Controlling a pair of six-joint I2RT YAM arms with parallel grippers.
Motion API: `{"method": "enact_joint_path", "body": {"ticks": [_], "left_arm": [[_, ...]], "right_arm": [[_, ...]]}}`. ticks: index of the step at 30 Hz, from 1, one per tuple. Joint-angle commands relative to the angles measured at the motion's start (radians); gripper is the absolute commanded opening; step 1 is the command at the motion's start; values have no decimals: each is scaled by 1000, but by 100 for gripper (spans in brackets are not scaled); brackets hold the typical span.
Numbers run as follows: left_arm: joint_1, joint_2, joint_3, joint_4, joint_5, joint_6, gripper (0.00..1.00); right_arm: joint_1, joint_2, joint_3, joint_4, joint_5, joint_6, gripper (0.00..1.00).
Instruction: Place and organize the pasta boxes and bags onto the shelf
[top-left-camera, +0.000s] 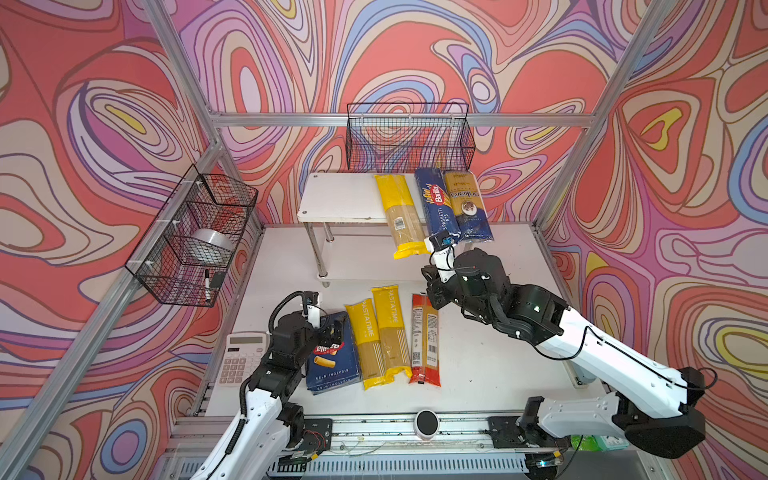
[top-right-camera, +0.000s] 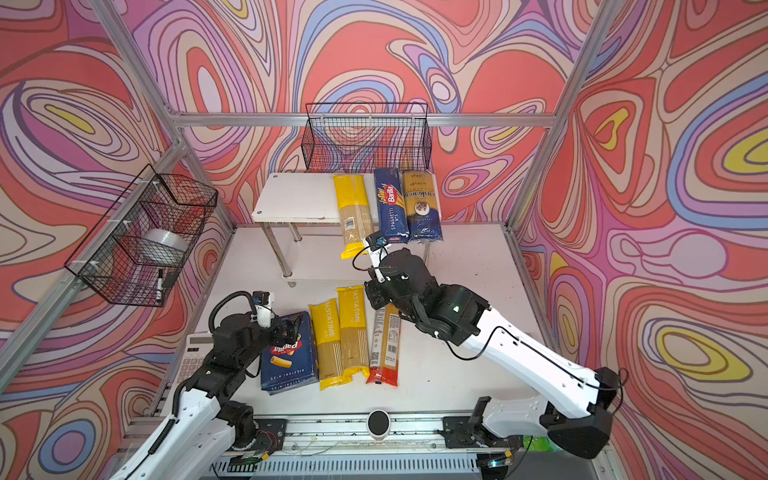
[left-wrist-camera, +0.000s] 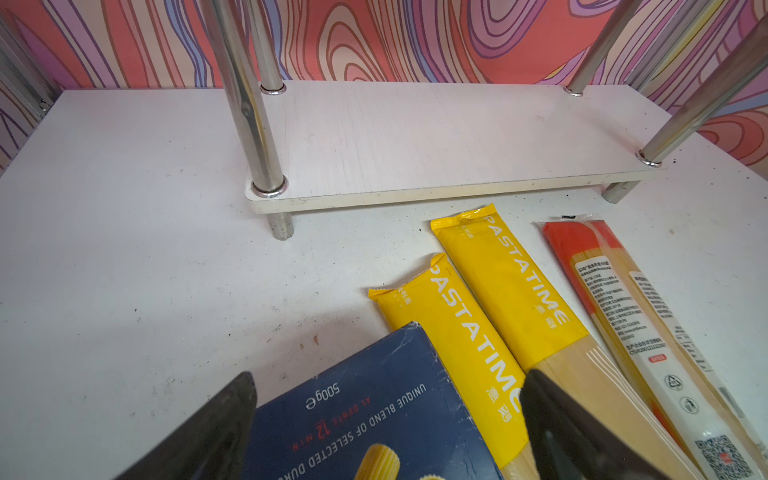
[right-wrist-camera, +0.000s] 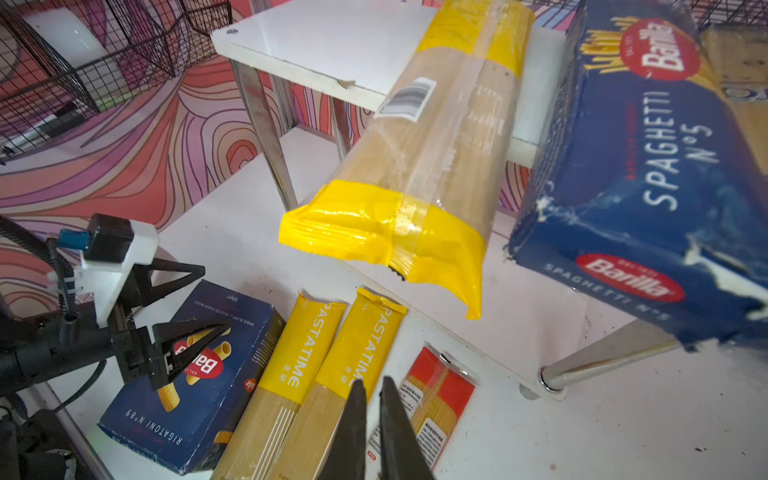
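My left gripper (top-left-camera: 334, 326) hangs open over the rigatoni box (top-left-camera: 332, 368), in front of the shelf (top-left-camera: 336, 195). My right gripper (right-wrist-camera: 372, 384), closed and empty, hovers over the red bag (top-left-camera: 424, 345) beside two yellow bags (top-left-camera: 361, 345). On the shelf top lie a third yellow bag (top-left-camera: 399, 212), the spaghetti box (top-left-camera: 436, 203) and a gold bag (top-left-camera: 465, 203).

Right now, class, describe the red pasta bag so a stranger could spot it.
Find the white shelf; on the table before it, the red bag ends a row on the right, beside two yellow bags. It alone is red with white labels.
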Motion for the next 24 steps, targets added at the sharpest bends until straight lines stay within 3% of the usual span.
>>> {"method": "enact_joint_path", "body": {"ticks": [1, 4, 24], "left_arm": [[5, -6, -6, 17, 3, 6, 100], [5, -9, -7, 18, -3, 4, 100], [6, -26, -13, 16, 1, 5, 100]], "right_arm": [[3, 12, -10, 100, 2, 4, 4], [4, 42, 4, 118, -9, -11, 0], [3, 129, 47, 222, -10, -61, 0]]}}
